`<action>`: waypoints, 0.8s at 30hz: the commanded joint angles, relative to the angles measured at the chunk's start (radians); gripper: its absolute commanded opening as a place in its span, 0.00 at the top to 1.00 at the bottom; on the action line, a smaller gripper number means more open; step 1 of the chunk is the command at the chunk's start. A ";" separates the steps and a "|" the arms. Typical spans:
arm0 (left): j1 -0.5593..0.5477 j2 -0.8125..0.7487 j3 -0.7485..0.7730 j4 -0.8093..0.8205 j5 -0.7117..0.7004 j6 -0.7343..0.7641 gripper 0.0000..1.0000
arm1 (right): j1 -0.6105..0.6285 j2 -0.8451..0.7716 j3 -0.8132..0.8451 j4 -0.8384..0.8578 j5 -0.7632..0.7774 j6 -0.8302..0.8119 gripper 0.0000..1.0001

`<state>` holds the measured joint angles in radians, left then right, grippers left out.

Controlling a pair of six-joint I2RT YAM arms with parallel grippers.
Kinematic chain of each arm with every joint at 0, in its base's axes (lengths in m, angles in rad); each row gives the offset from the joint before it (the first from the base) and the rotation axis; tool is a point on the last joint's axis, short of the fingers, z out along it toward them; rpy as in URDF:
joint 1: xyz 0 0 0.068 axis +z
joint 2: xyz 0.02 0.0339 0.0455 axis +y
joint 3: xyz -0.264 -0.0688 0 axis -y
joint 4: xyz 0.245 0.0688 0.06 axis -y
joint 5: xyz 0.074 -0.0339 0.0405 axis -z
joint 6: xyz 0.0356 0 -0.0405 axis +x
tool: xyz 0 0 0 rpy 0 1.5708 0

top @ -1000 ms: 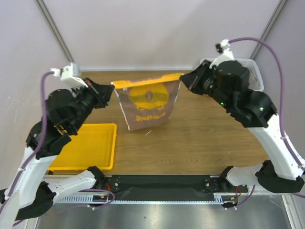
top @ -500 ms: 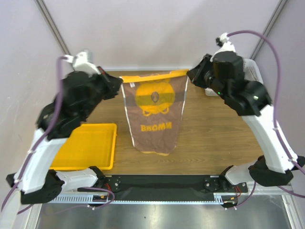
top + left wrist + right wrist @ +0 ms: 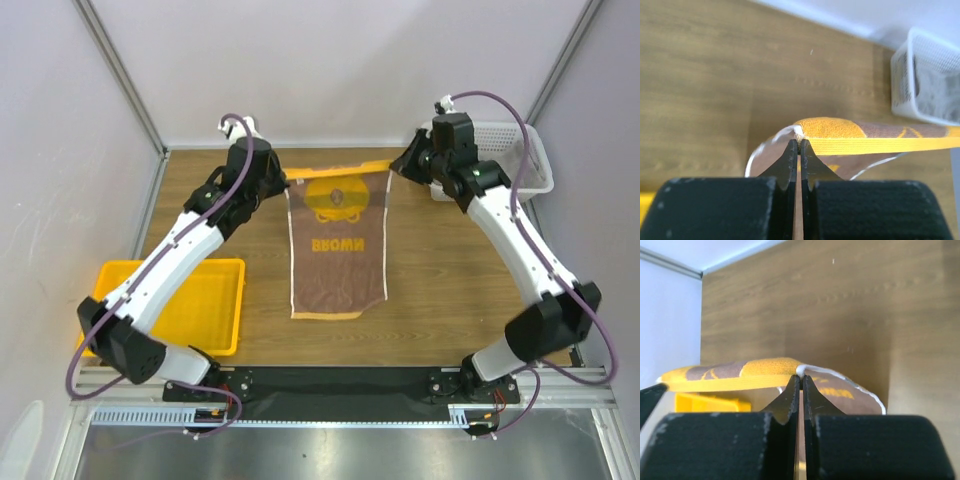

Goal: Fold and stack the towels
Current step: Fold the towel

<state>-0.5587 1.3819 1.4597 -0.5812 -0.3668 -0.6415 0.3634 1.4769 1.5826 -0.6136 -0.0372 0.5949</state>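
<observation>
The bear towel [image 3: 335, 245], yellow-orange and brown with "BROWN" lettering, hangs stretched by its top corners above the wooden table. My left gripper [image 3: 283, 182] is shut on its top left corner, and the pinched corner of the bear towel [image 3: 830, 134] shows in the left wrist view between the left gripper's [image 3: 799, 143] closed jaws. My right gripper [image 3: 397, 168] is shut on the top right corner; the right wrist view shows the right gripper [image 3: 801, 377] pinching the bear towel [image 3: 740, 372] by its white-edged corner. A grey towel [image 3: 935, 95] lies inside the white mesh basket.
A white mesh basket [image 3: 520, 150] stands at the back right of the table. A yellow plastic tray [image 3: 180, 305] sits at the front left. Pale walls and metal frame posts close in the back and sides.
Both arms have stretched forward and lowered, carrying the towel away from the camera. The towel now hangs longer and flatter, its lower edge near the table.
</observation>
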 commanded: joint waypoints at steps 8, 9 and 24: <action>0.114 0.244 0.019 0.477 0.058 0.149 1.00 | -0.153 0.383 0.194 0.325 -0.217 -0.132 1.00; 0.129 0.267 0.024 0.494 0.063 0.149 1.00 | -0.164 0.413 0.223 0.345 -0.239 -0.136 1.00; 0.177 0.246 0.160 0.570 0.212 0.266 1.00 | -0.173 0.438 0.536 0.284 -0.369 -0.158 1.00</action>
<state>-0.3878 1.7641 1.5829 -0.0853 -0.1936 -0.4332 0.1802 2.0449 2.0567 -0.3534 -0.3775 0.4782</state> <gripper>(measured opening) 0.014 0.021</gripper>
